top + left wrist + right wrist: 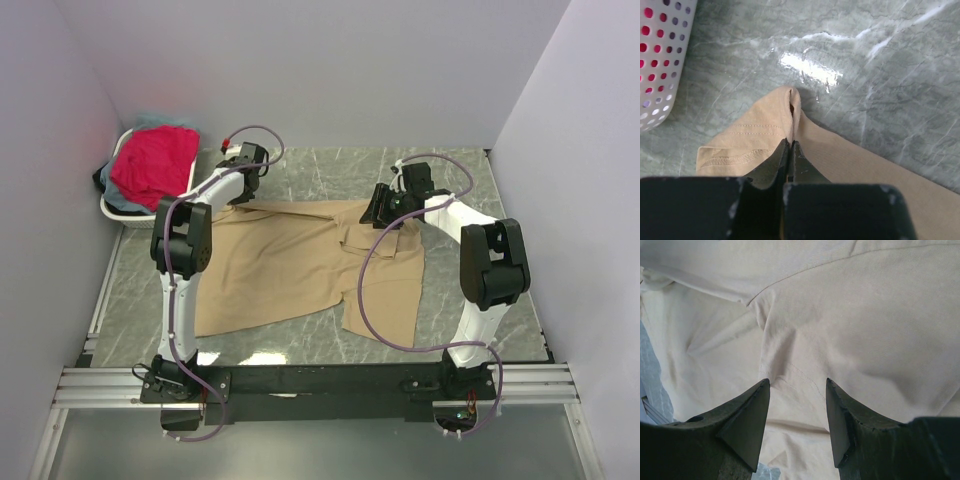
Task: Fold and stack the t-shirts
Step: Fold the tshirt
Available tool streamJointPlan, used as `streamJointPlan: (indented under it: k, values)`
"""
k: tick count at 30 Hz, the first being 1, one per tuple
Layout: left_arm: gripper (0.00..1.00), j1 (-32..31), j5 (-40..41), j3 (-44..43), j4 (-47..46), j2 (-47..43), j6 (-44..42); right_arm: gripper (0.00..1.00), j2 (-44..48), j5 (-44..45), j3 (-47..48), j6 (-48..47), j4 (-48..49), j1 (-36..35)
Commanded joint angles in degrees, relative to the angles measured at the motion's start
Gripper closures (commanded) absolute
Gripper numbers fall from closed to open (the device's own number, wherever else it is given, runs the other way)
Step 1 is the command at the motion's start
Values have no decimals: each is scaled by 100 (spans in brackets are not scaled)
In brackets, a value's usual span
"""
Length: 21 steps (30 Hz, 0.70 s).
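A tan t-shirt (290,265) lies spread on the marble table, with its right part folded over. My left gripper (791,143) is shut on a pinched-up fold of the tan t-shirt (757,132) at its far left edge, beside a stitched hem. In the top view the left gripper (243,193) sits at that far left corner. My right gripper (797,384) stands open just above the tan t-shirt (850,320), with only a seam showing between its fingers. From above, the right gripper (378,213) is at the shirt's far right edge. A red-pink t-shirt (155,162) tops the basket pile.
A white perforated basket (112,208) stands at the back left, close to the left gripper, and shows as the basket (660,70) in the left wrist view. Pale blue-grey cloth (152,120) and dark cloth (101,178) lie under the red-pink shirt. Walls enclose the table.
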<state>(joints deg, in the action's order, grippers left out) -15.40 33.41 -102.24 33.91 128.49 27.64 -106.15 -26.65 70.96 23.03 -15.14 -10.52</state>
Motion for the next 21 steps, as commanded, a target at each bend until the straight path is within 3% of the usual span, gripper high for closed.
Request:
streamJointPlan:
  k: [1,4,7,14,17,18,21]
  values:
    - [99,37,263,-95,107,-473,-48,44,-55,-68,217,-96,2,-29]
    - [91,37,201,-25,37,-544,-92,44,-64,-103,217,-79,11,-29]
    - [90,37,114,-42,19,-535,-118,44,-73,-112,199,-79,19,-29]
    - [78,46,17,-77,19,-474,-145,44,-81,-121,208,-114,-7,-29]
    - [87,46,-1,-86,45,-439,-162,44,-99,-112,225,-114,-16,-38]
    - [97,46,-27,-77,19,-430,-171,44,-108,-112,234,-114,-16,-37]
    - [99,54,-97,-42,-7,-403,-206,44,-125,-112,226,-132,-33,-29]
